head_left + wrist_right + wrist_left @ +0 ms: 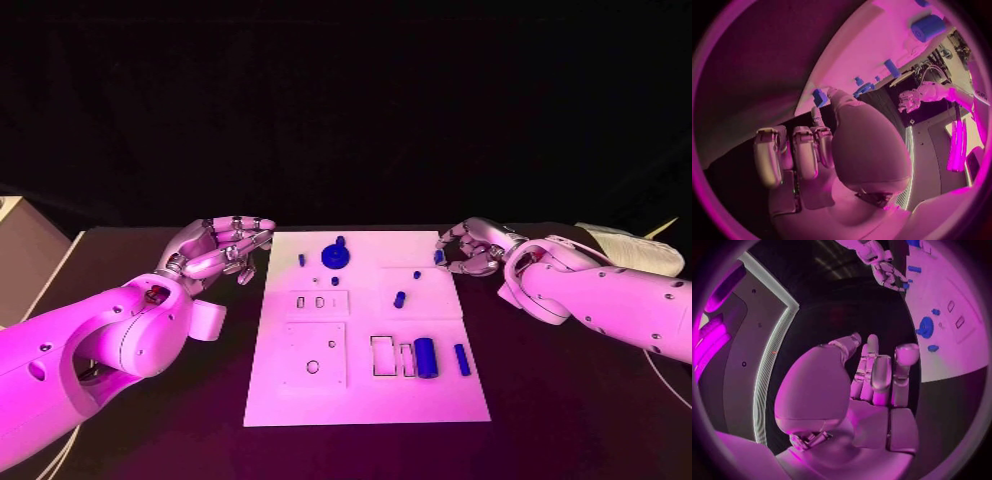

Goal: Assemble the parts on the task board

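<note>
Curled the left hand (219,248) in on nothing, just beside the task board (361,400). Set the right hand (473,246) at a small blue part (438,256), fingertips against it; could not tell whether gripped. Judged light, stiff, slick: best pinched across its sides.

Bench (577,420): dark, matt surface. Task board (368,395): smooth, flat, matt plate. Parts, e.g. the cylinder (426,357) near right: smooth, plastic-looking, slight sheen. Left hand (219,250) and right hand (473,246): glossy, metallic-looking segments. Arm shells (87,350): smooth, glossy plastic.
</note>
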{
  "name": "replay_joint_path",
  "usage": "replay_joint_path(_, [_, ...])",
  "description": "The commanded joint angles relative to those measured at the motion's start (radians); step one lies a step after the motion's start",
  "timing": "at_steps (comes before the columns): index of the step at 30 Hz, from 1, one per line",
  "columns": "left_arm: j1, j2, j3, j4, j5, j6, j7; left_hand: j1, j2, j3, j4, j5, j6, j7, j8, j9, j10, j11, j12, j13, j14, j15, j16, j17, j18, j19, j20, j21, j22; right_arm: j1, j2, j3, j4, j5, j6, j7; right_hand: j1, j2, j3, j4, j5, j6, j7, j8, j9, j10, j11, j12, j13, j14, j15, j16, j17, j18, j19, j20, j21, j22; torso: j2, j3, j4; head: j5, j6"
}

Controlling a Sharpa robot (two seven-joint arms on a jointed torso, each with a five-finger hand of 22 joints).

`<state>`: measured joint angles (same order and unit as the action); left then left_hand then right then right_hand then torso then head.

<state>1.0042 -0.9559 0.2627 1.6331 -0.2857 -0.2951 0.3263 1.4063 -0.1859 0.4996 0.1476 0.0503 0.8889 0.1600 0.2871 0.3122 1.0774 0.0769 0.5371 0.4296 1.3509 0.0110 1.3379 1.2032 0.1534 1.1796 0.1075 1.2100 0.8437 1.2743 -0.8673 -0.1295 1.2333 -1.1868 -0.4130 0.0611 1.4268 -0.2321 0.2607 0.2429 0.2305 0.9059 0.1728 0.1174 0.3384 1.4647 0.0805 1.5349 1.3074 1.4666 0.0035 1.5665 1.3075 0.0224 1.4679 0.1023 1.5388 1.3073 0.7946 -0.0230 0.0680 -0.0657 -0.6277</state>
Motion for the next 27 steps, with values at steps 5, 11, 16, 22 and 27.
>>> replay_joint_path(5, [0.000,0.001,0.001,0.000,-0.017,0.008,-0.005,-0.011,-0.001,0.007,0.001,0.002,-0.006,-0.001,0.002,0.002,-0.007,0.001,0.007,0.001,0.006,0.000,0.003,-0.002,-0.017,0.006,0.000,0.006,0.005,-0.004,0.010,0.000,-0.004,-0.038,0.011,-0.005,0.010,0.016,0.008,-0.002,-0.001,0.008,-0.003,0.002,0.002,0.072,0.006,0.003,0.234,0.104,0.005,0.004,0.263,-0.012,0.087,0.007,0.000,0.229,0.000,0.0003,-0.0004,0.006,-0.004])
replay_joint_path(11, [0.000,0.001,0.001,-0.002,-0.018,0.008,-0.008,-0.011,0.000,0.007,0.002,0.002,-0.007,-0.001,0.002,0.002,-0.009,0.001,0.007,0.001,0.006,0.000,0.003,-0.002,-0.018,0.010,0.000,0.010,0.012,-0.005,0.014,0.000,-0.009,-0.036,0.002,-0.007,0.018,0.040,0.036,-0.002,-0.009,0.032,-0.011,0.014,0.005,0.082,0.000,0.012,0.242,0.104,-0.005,0.004,0.263,-0.013,0.088,0.000,0.003,0.232,0.000,0.0004,0.0028,0.004,-0.008])
replay_joint_path(16, [0.000,0.000,0.001,-0.004,-0.019,0.009,-0.009,-0.011,0.000,0.008,0.002,0.002,-0.007,-0.001,0.002,0.002,-0.009,0.001,0.007,0.001,0.007,0.000,0.003,-0.003,-0.018,0.010,0.000,0.011,0.012,-0.005,0.018,0.000,-0.014,-0.036,-0.001,-0.005,0.019,0.047,0.047,-0.002,-0.010,0.040,-0.013,0.018,0.006,0.082,-0.003,0.012,0.242,0.104,-0.007,0.004,0.263,-0.013,0.088,-0.003,0.003,0.232,-0.001,0.0017,-0.0019,0.006,-0.004])
replay_joint_path(22, [-0.001,-0.001,0.001,-0.003,-0.019,0.010,-0.009,-0.013,0.001,0.008,0.004,0.002,-0.007,0.000,0.003,0.002,-0.011,0.001,0.008,0.002,0.007,0.000,0.003,-0.003,-0.018,0.011,0.000,0.012,0.013,-0.005,0.021,0.000,-0.017,-0.035,-0.007,-0.003,0.020,0.054,0.063,-0.004,-0.012,0.051,-0.016,0.023,0.007,0.084,-0.005,0.013,0.243,0.104,-0.011,0.004,0.263,-0.013,0.088,-0.007,0.002,0.231,-0.001,0.0008,-0.0011,0.002,-0.007])
replay_joint_path(27, [-0.001,-0.004,0.001,-0.002,-0.019,0.011,-0.010,-0.013,0.001,0.008,0.004,0.002,-0.007,0.000,0.003,0.002,-0.011,0.001,0.008,0.002,0.005,0.000,0.001,-0.006,-0.018,0.011,0.000,0.013,0.014,-0.005,0.022,0.000,-0.020,-0.034,-0.010,-0.003,0.016,0.050,0.068,-0.005,-0.015,0.059,-0.020,0.028,0.009,0.082,-0.008,0.011,0.242,0.104,-0.013,0.004,0.263,-0.013,0.088,-0.009,0.002,0.231,-0.002,0.0005,0.0017,0.001,-0.010])
